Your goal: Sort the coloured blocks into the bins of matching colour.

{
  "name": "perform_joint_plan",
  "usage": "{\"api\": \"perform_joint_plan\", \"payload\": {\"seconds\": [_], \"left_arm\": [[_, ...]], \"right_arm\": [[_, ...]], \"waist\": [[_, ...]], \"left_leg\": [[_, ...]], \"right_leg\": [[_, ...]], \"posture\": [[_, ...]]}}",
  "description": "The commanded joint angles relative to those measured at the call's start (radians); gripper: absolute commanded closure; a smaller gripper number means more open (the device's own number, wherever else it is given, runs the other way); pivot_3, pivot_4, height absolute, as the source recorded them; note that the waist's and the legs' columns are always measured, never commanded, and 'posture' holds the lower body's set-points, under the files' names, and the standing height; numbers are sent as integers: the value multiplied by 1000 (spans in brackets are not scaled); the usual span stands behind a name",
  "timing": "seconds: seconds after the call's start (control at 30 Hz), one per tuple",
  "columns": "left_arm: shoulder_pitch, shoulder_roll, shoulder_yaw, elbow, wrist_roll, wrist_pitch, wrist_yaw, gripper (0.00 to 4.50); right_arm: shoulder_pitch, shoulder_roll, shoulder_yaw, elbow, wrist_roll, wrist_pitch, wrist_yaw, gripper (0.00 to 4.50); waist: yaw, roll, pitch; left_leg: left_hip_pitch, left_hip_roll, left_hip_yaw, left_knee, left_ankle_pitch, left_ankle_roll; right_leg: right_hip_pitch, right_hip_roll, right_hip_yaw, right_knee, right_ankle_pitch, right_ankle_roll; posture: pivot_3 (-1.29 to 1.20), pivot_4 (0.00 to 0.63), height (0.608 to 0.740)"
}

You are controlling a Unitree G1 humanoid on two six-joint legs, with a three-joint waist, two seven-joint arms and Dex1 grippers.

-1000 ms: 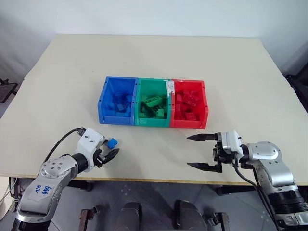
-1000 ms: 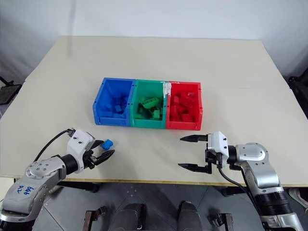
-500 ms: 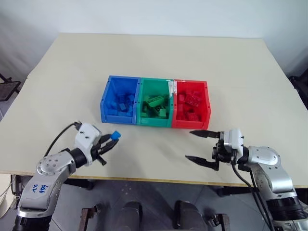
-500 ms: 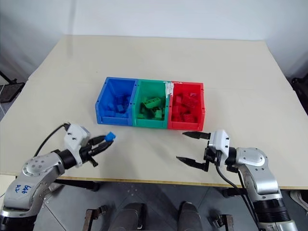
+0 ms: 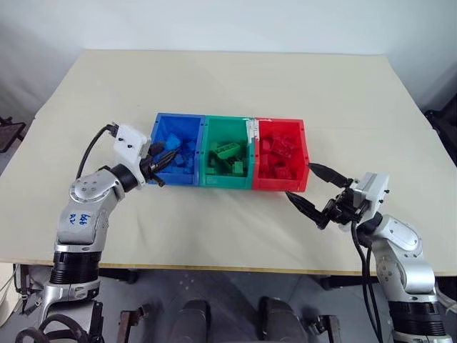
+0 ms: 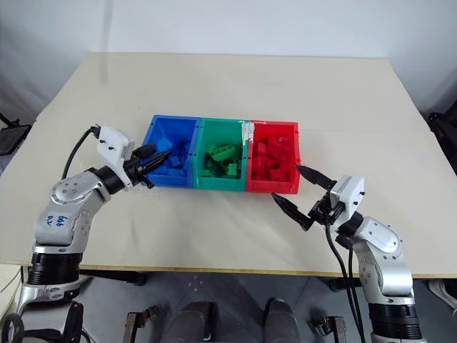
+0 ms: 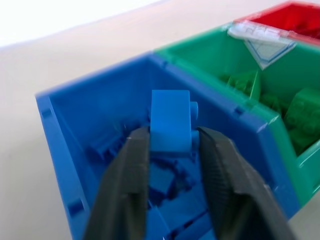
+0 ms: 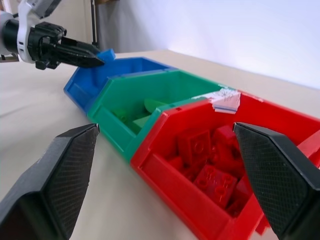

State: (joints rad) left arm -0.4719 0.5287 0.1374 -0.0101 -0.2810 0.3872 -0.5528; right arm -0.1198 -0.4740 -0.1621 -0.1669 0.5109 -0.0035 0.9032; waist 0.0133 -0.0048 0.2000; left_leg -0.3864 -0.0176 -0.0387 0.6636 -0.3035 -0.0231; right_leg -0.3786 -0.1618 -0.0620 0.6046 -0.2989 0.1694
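My left gripper (image 7: 170, 142) pinches a blue block (image 7: 170, 127) between its two fingers, one finger on each side face, with the block's top standing proud of the fingertips. Directly ahead of and below the fingertips lies the open blue bin (image 7: 55, 125), already holding other blue blocks. The green bin (image 7: 220, 55) adjoins it on the far side from my wrist, and the red bin (image 8: 300, 130) follows after that.

My right gripper (image 5: 312, 191) hangs with its fingers spread wide, holding nothing, just in front of the red bin's near wall. The table (image 5: 228, 86) around the bins looks bare of loose blocks, so I judge this block to be the last or nearly the last one.

Hazards from this position:

1. Release over the rim. The fingertips sit close to the blue bin's near wall. If I let go here, the block could strike the rim and fall back onto the table on my side.
2. Overshoot. The dividing wall to the green bin is just past the block. Too much forward travel before release could drop it in the wrong bin.
3. Slip in the grip. The fingers hold only the block's lower portion. A jolt could rotate it or let it fall early.
4. Contact with the bin. Fingertips lowered against the wall could push the joined row of bins.
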Motion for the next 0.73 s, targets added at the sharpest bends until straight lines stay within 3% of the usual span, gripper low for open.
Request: {"api": "perform_joint_plan", "payload": {"seconds": [0.03,0.17,0.47,0.73], "left_arm": [[-21,1,26,13,-10,-102,-33,1723],[79,41,79,-50,-24,-163,-74,494],[539,163,347,-281,-100,-160,-189,494],[604,130,334,-279,-48,-206,-123,494]], "right_arm": [[3,-15,-11,-22,-7,-29,12,0],[-21,-21,2,4,-18,-35,38,0],[-96,-127,42,168,-61,-78,226,0],[-172,-146,27,307,-70,-115,290,0]], "waist": [[1,0,0],[-4,0,0],[-16,1,0],[10,0,0]], "left_leg": [[0,0,0,0,0,0],[0,0,0,0,0,0],[1,2,2,-1,-1,1],[1,1,1,1,-1,2]], "right_leg": [[0,0,0,0,0,0],[0,0,0,0,0,0],[0,0,1,-2,0,0],[1,0,0,-2,0,0]], "posture": [[0,150,740],[0,150,740],[0,150,740],[0,150,740]]}}
